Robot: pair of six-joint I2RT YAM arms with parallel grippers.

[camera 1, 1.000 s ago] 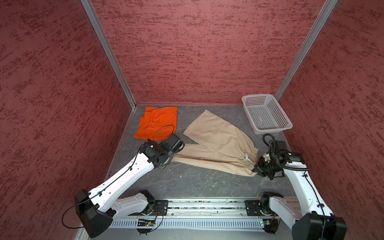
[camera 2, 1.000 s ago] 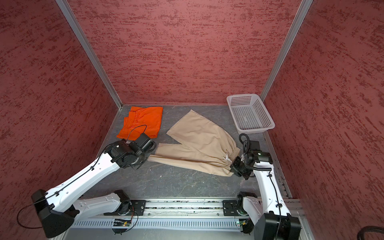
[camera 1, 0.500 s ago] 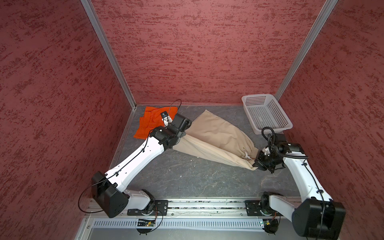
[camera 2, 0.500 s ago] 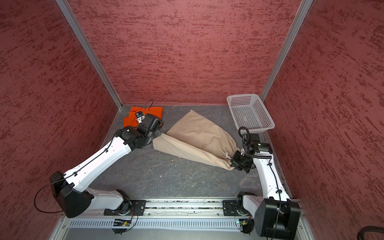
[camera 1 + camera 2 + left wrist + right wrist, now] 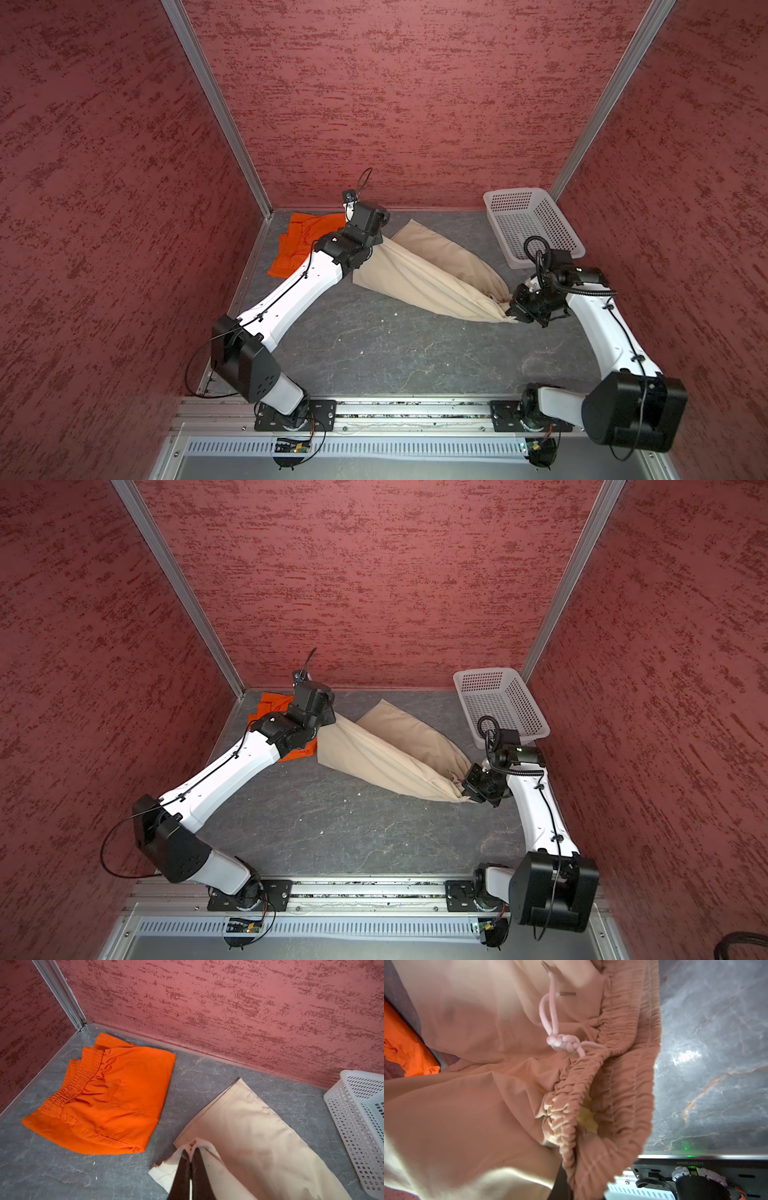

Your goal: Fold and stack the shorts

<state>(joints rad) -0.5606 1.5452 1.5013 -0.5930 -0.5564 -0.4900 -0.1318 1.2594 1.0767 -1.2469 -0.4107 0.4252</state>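
The beige shorts (image 5: 432, 274) (image 5: 386, 754) hang stretched between both grippers above the grey floor. My left gripper (image 5: 374, 247) (image 5: 190, 1152) is shut on a leg hem, lifted near the back, beside the other leg lying flat (image 5: 249, 1118). My right gripper (image 5: 509, 309) (image 5: 463, 791) is shut on the gathered drawstring waistband (image 5: 593, 1088); cloth mostly hides its fingers in the right wrist view. The orange shorts (image 5: 297, 245) (image 5: 108, 1093) lie folded in the back left corner, partly hidden behind the left arm in both top views.
A white perforated basket (image 5: 498, 195) (image 5: 486, 673) (image 5: 357, 1105) stands at the back right corner, close behind the right arm. Red walls close in the left, back and right sides. A metal rail with both arm bases (image 5: 415, 411) runs along the front.
My left gripper has carried the beige leg hem up and toward the back, near the orange shorts, pulling the cloth taut. My right gripper kept the waistband and shifted slightly back.
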